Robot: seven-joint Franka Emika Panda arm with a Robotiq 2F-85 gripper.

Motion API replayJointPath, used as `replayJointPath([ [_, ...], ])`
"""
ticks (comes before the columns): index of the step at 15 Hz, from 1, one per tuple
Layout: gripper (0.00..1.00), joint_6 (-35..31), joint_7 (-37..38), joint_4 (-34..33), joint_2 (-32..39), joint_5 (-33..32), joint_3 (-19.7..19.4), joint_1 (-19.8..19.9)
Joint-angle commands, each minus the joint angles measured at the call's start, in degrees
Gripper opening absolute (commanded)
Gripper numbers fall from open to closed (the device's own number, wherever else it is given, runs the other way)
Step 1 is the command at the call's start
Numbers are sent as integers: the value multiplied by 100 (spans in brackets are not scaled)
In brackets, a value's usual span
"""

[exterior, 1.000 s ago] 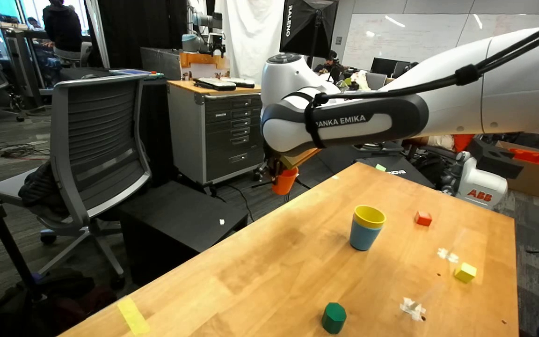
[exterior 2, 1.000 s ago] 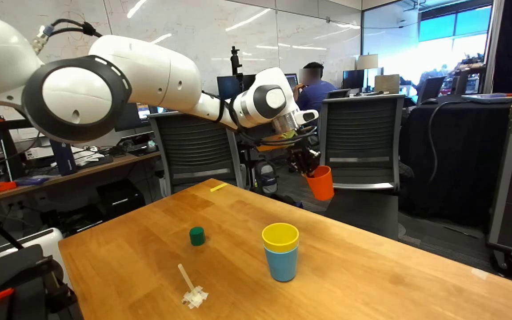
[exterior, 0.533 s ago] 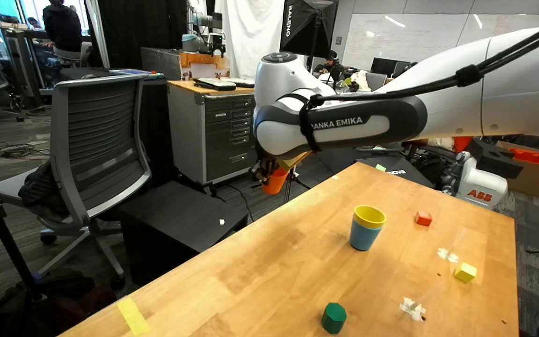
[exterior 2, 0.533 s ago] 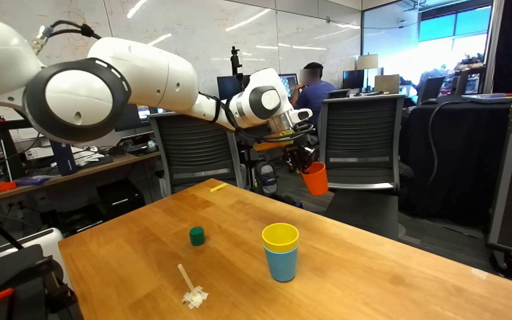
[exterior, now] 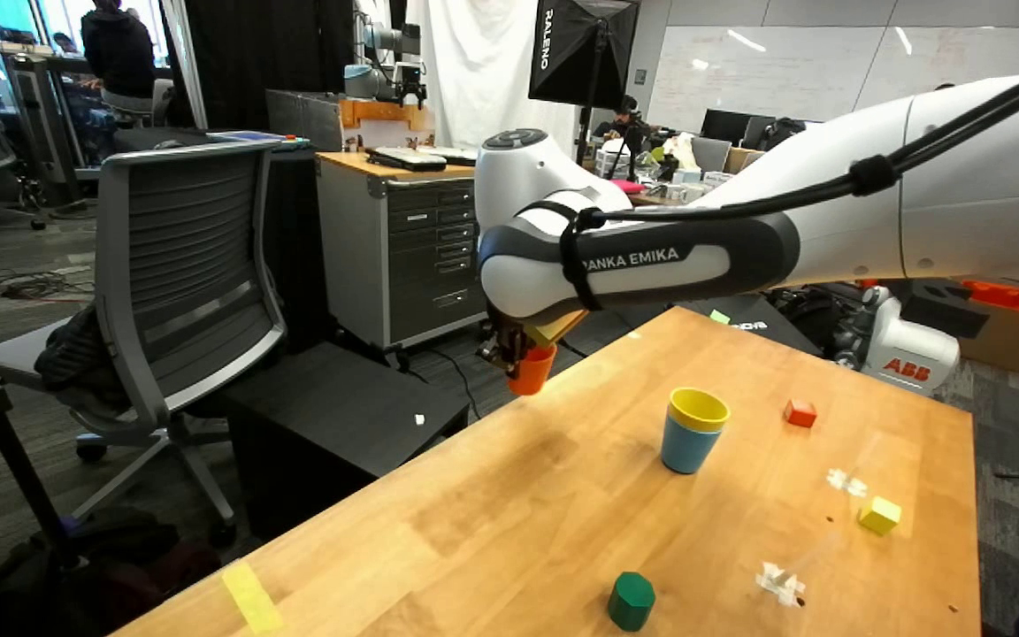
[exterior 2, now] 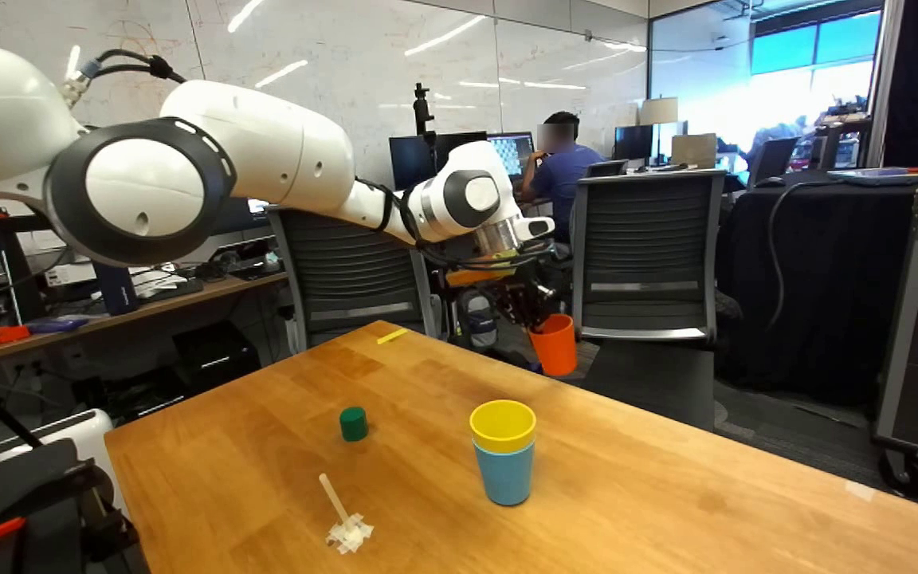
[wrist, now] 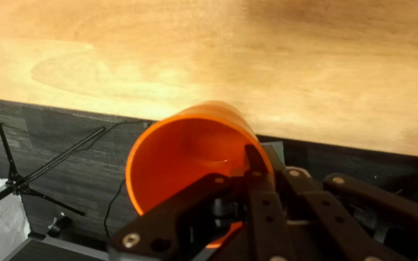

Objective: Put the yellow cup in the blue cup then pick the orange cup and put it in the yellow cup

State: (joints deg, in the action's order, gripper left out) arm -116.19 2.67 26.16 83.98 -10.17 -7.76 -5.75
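The yellow cup point(exterior: 698, 409) sits nested in the blue cup point(exterior: 688, 447), which stands upright on the table; the same yellow cup point(exterior 2: 503, 426) and blue cup point(exterior 2: 505, 476) show in an exterior view. My gripper point(exterior 2: 536, 327) is shut on the wall of the orange cup point(exterior 2: 556, 347), holding it in the air, slightly tilted, by the table's far edge from the stack. In the wrist view one of the fingers point(wrist: 254, 157) is inside the orange cup point(wrist: 194, 152) and the other is outside its rim. The cup's interior looks empty apart from that finger.
On the wooden table point(exterior: 474, 495) lie a red block point(exterior: 800, 413), a yellow block point(exterior: 879, 515) and a dark green piece point(exterior: 631, 602). A stick point(exterior 2: 333, 498) is taped down near the stack. A chair point(exterior 2: 646, 255) stands beyond the table edge.
The gripper and orange cup have shifted sideways, then come lower over the last half second, with the cup held throughout. The yellow and blue cups have stayed in place.
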Motion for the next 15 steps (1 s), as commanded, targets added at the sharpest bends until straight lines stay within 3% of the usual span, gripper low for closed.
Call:
replayJointPath([
  [1, 1, 491, 288, -150, 211, -31, -96, 23],
  [3, 1, 424, 329, 153, 146, -20, -37, 50],
  [15, 1, 352, 446, 134, 159, -25, 9, 66],
])
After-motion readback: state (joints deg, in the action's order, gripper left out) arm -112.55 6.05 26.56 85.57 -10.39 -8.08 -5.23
